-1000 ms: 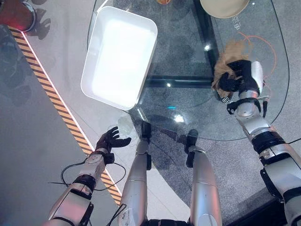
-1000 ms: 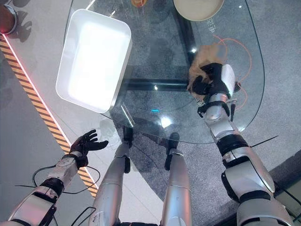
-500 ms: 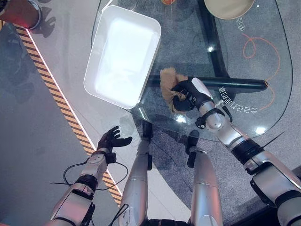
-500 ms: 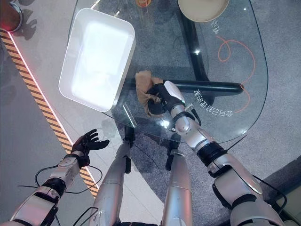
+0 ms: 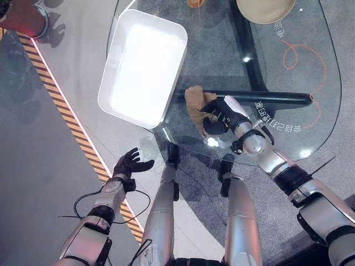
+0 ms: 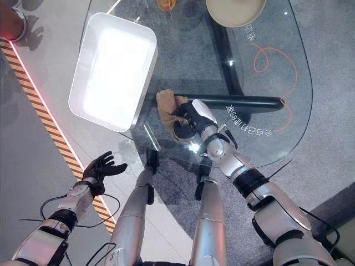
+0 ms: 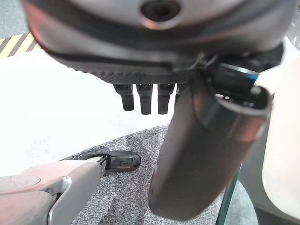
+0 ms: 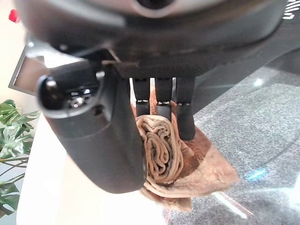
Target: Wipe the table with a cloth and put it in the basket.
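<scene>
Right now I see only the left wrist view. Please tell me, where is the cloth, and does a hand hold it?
Observer: The right hand holds the brown cloth on the glass table; its fingers are curled round a bunched fold.
Operator: Is the basket near to it?
Observer: Yes. The white basket sits on the table's left end, just left of the cloth, with a narrow strip of glass between them.
Operator: And my left hand, is it over the table?
Observer: No. The left hand hangs over the floor, off the table's near-left edge, fingers spread and holding nothing.
</scene>
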